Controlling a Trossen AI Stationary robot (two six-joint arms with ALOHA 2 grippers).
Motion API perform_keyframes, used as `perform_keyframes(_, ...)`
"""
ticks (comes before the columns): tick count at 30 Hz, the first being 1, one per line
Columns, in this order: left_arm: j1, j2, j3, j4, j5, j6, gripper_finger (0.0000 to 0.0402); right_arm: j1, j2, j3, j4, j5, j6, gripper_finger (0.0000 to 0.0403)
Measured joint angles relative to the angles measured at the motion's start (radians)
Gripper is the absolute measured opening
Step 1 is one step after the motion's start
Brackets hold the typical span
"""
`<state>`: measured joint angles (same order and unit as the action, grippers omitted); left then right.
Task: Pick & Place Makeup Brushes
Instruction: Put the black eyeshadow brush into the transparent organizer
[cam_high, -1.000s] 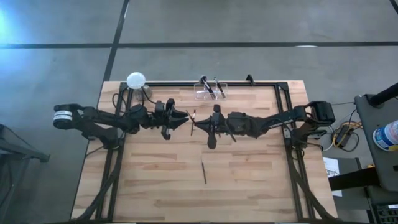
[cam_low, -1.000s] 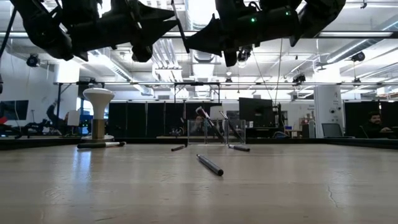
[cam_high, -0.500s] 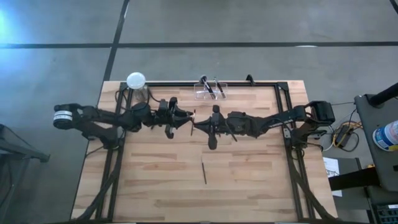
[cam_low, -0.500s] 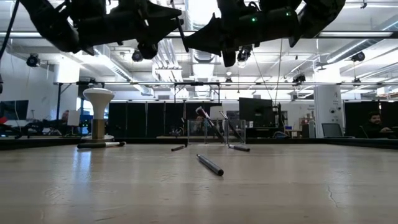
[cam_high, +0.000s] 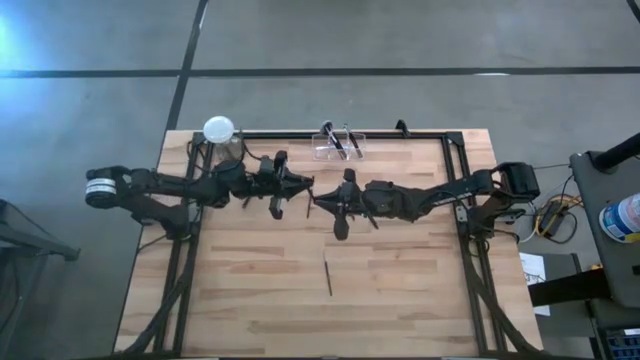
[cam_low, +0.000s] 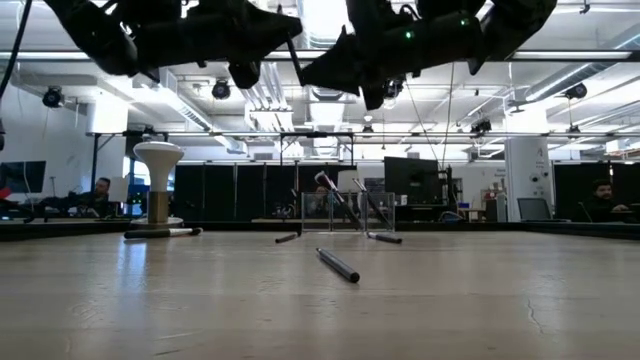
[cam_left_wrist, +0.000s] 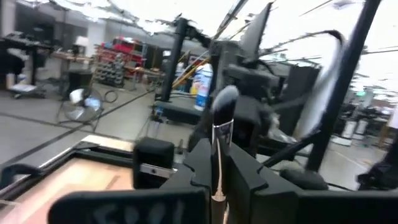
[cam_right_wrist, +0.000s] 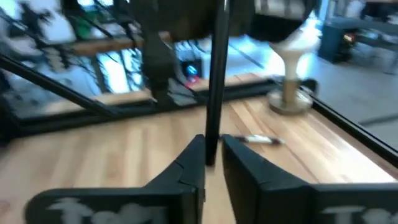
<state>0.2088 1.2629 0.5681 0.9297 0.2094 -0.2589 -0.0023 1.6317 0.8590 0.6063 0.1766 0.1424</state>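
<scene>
Pale wood-plank table (cam_high: 400, 300), matte, w/ black tube frame round the edges; grey concrete floor beyond. Both dark jointed arms reach in over the middle, raised well above the top.

Left gripper (cam_high: 300, 185) sits left of centre, fingers clamped on a thin brush (cam_left_wrist: 219, 134): dark rounded bristle head, shiny silver ferrule, slim handle pinched between the pads in the left wrist view. Right gripper (cam_high: 318, 203) just right of it, fingers opening around the same brush's slim dark rod-like handle (cam_right_wrist: 216, 81) standing up between them. The two grippers nearly meet tip to tip.

Vs 1 s ago: left arm has barely moved, wrist rotated; right arm approx unchanged. Loose items haven't moved.

Around: clear boxy holder (cam_high: 338, 147) at far edge w/ two brushes leaning in it. White ball-topped stand (cam_high: 219, 129) w/ brass-coloured stem at far-left corner; one brush (cam_low: 163, 232) lies by its base. Single dark stick brush (cam_high: 327, 277) lies alone on the near-middle boards, well apart from both grippers. Two more short ones (cam_low: 384, 237) lie near the holder in the low view. Arms overhead block part of the table centre from above.
</scene>
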Motion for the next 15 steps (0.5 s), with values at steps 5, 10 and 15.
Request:
perform_keyframes(5, 0.105, -0.009, 0.110, -0.236, -0.062, 0.001, 0.0017, -0.002, -0.070, -0.001, -0.153, 0.107, -0.035, 0.0096)
perform_keyframes(10, 0.213, 0.051, 0.241, -0.403, -0.104, 0.046, 0.0017, -0.001, -0.153, -0.029, -0.260, 0.187, -0.058, 0.0084)
perform_keyframes(15, 0.273, 0.182, 0.355, -0.463, -0.168, 0.080, 0.0017, -0.002, -0.210, -0.084, -0.250, 0.218, -0.068, 0.0034)
